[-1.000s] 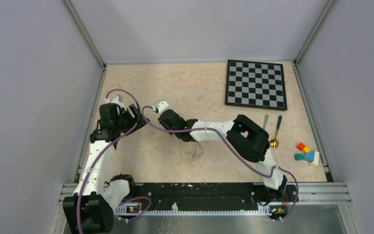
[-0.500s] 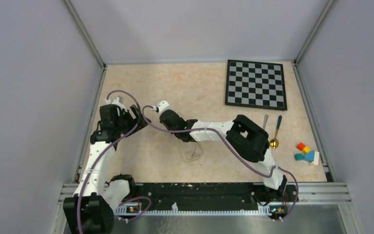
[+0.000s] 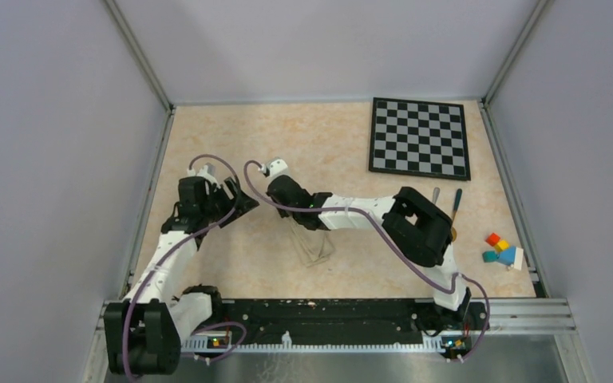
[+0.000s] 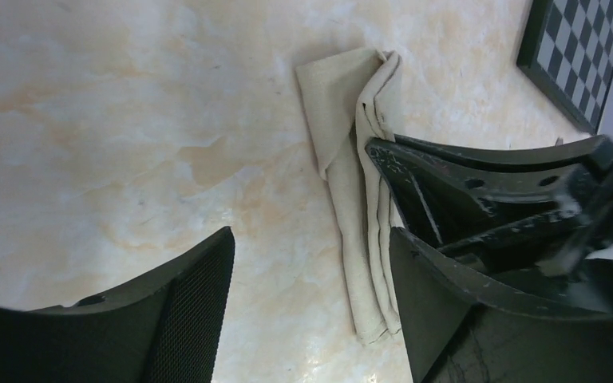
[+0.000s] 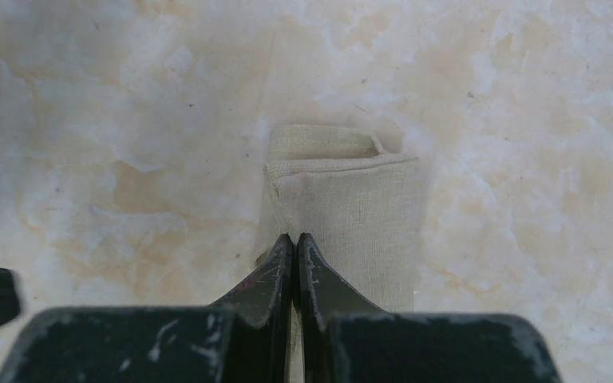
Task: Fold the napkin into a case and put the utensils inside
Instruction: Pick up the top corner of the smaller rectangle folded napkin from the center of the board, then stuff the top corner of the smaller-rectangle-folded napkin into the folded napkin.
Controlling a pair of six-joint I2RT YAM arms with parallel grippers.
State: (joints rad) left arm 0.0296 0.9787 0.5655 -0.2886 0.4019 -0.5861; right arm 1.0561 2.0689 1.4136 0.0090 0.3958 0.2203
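On the marbled beige tabletop (image 3: 303, 144) we find the plain beige cloth napkin (image 3: 313, 243) at mid-table, already folded into a long narrow strip; we cannot confirm a finished case. The right gripper (image 5: 295, 239) is closed tip to tip on one end of it, apparently pinching a layer. The left gripper (image 4: 307, 239) hangs just beside the strip, wide and empty. The slim silver knife (image 3: 435, 196) and dark-handled spoon (image 3: 456, 199) lie well apart to the right, not yet inserted.
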